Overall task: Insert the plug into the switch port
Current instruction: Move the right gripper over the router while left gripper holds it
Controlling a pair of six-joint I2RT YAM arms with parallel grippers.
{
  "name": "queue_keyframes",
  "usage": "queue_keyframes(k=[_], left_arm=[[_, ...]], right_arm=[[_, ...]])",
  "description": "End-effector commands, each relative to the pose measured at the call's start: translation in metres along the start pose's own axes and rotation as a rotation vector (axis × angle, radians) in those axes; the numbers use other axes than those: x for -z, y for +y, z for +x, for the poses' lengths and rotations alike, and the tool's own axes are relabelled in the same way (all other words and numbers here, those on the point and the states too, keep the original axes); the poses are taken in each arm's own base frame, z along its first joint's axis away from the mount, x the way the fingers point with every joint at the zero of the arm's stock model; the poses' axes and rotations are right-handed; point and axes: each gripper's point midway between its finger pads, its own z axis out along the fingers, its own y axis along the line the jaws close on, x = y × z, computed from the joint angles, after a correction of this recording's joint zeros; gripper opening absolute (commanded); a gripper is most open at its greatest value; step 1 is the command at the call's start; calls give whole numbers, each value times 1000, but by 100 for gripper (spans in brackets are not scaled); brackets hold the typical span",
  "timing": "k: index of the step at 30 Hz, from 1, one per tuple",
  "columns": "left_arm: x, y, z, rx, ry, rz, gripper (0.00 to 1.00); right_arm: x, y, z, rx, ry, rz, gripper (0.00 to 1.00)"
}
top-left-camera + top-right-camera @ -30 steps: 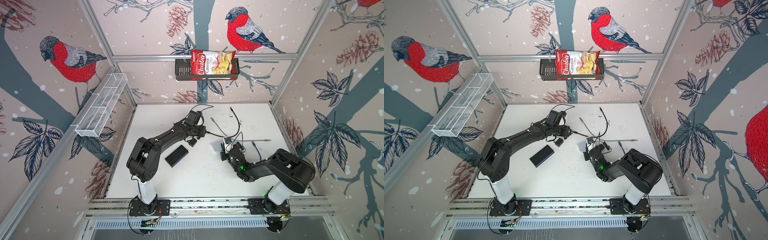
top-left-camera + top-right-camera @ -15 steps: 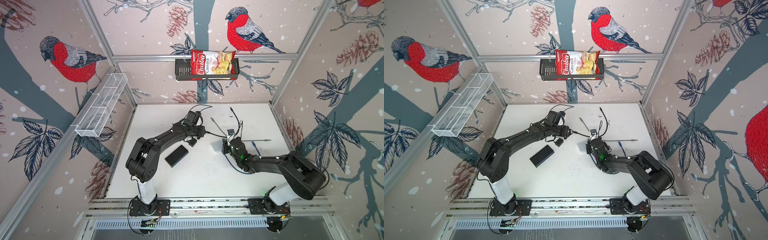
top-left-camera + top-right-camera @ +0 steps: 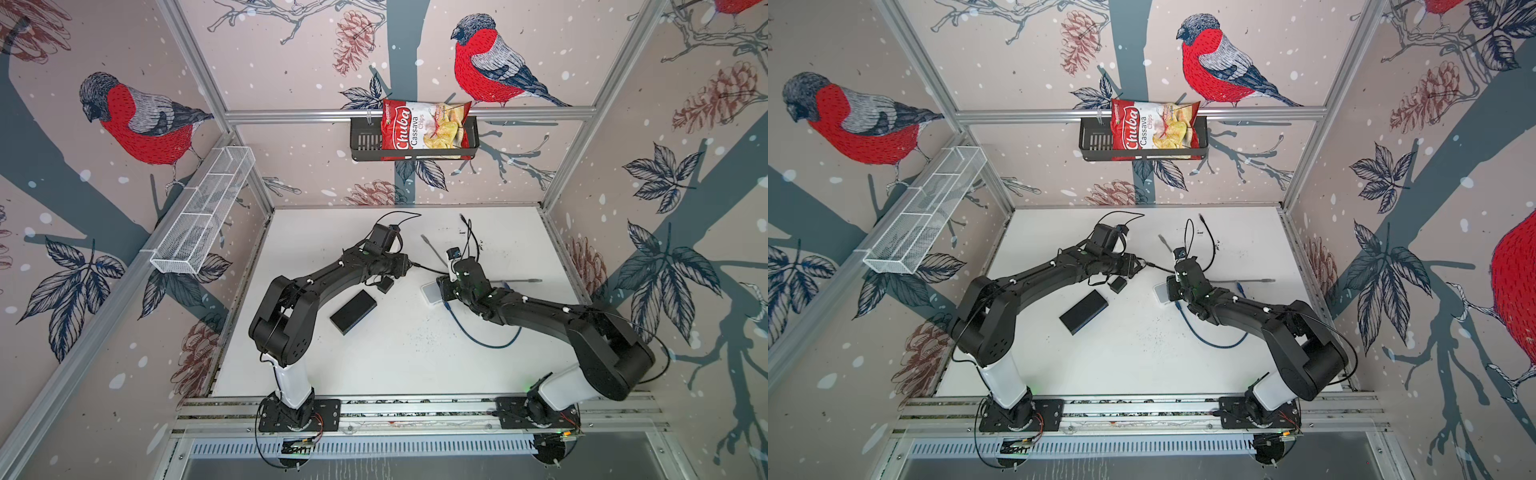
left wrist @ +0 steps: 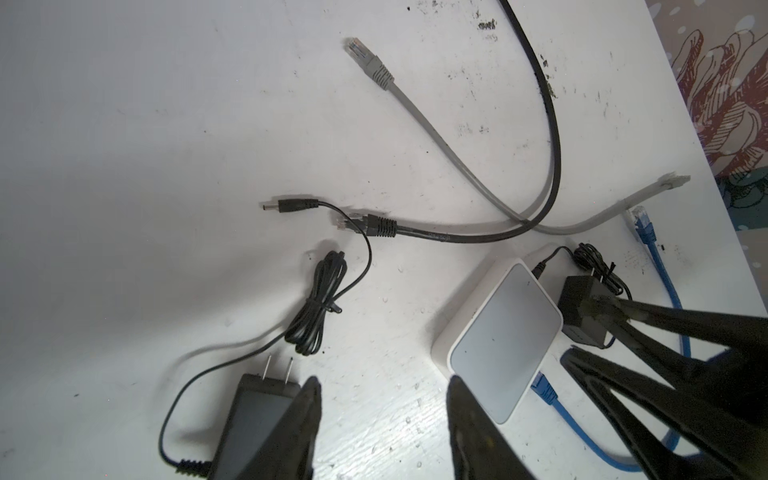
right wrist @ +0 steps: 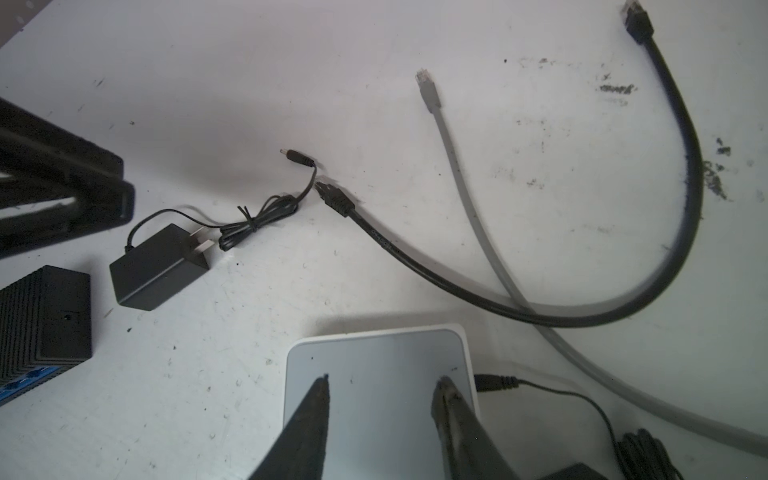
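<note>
The white switch (image 3: 430, 293) (image 5: 374, 357) lies flat right of centre. A blue cable's plug (image 4: 542, 386) sits in its side, and a thin black power plug (image 5: 494, 382) sits in another side. My right gripper (image 5: 384, 378) hangs open just above the switch's top with nothing between its fingers. My left gripper (image 4: 383, 380) is open and empty over bare table, between a black power adapter (image 4: 253, 424) and the switch. The adapter's barrel plug (image 4: 286, 205) lies loose beside a black network plug (image 4: 365, 224).
A black switch box (image 3: 353, 311) lies left of centre. A grey network cable (image 4: 365, 58) and the black cable (image 5: 690, 174) curve across the far table. The blue cable (image 3: 482, 340) loops toward the front. A second black adapter (image 4: 582, 299) sits beside the white switch.
My right gripper has opened and its wrist has shifted toward the far side over the white switch, with the elbow swinging out to the right. The left arm has barely moved.
</note>
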Motion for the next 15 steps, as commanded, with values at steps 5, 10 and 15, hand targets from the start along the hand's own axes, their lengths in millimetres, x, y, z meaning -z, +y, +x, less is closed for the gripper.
queue_keyframes(k=[5,10,15], left_arm=[[0,-5,0,1,-12,36,50],[0,-7,0,-1,-14,49,50],[-3,-7,0,-6,-9,51,50]], right_arm=[[6,4,12,-1,103,-12,47],[4,3,-2,16,93,20,47],[0,-15,-13,-40,94,70,48]])
